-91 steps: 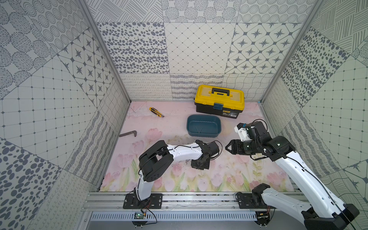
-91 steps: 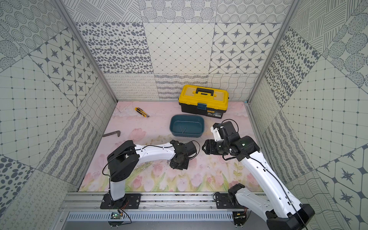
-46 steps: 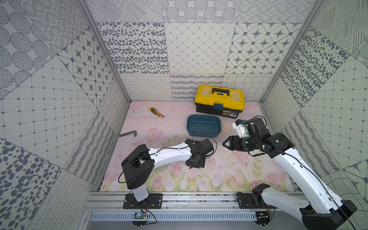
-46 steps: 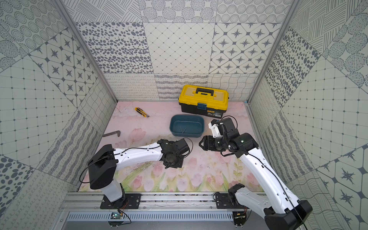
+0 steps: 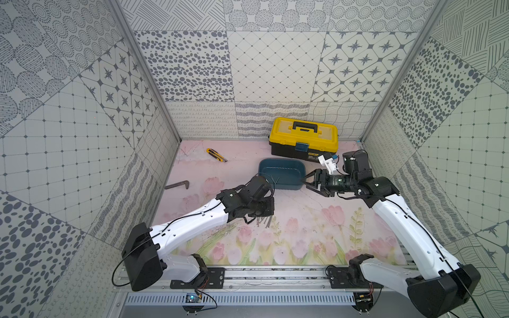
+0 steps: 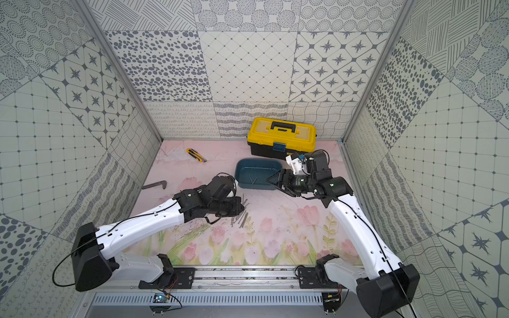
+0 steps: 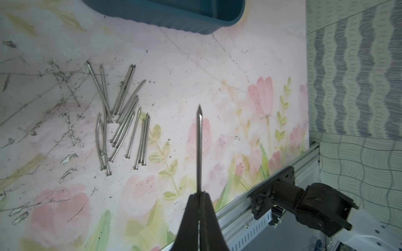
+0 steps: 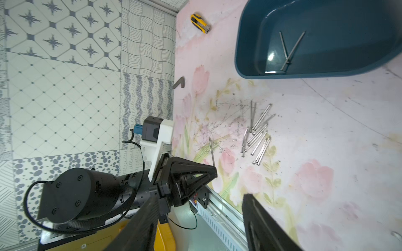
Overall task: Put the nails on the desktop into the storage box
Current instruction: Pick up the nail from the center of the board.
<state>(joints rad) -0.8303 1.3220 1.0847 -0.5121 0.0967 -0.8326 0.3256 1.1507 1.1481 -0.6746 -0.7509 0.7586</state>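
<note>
- The left tool (image 7: 199, 195) is pinched together on a single nail (image 7: 199, 147), which sticks straight out past its tips, above the desk (image 7: 228, 71).
- The loose nails (image 7: 121, 121) lie clustered on the desk, near the teal storage box (image 7: 174, 19).
- Two nails (image 8: 288, 50) lie crossed inside the box.
- The right tool (image 5: 305, 183) has its jaws apart and empty, just beside a corner of the box.

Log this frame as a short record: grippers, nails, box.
left gripper: shut on one nail, tip sticking out
right gripper: open, empty, by the storage box
desktop: loose pile of nails, more than ten
box contents: two nails, crossed in a V
other items: yellow toolbox, utility knife, L-shaped bar
</note>
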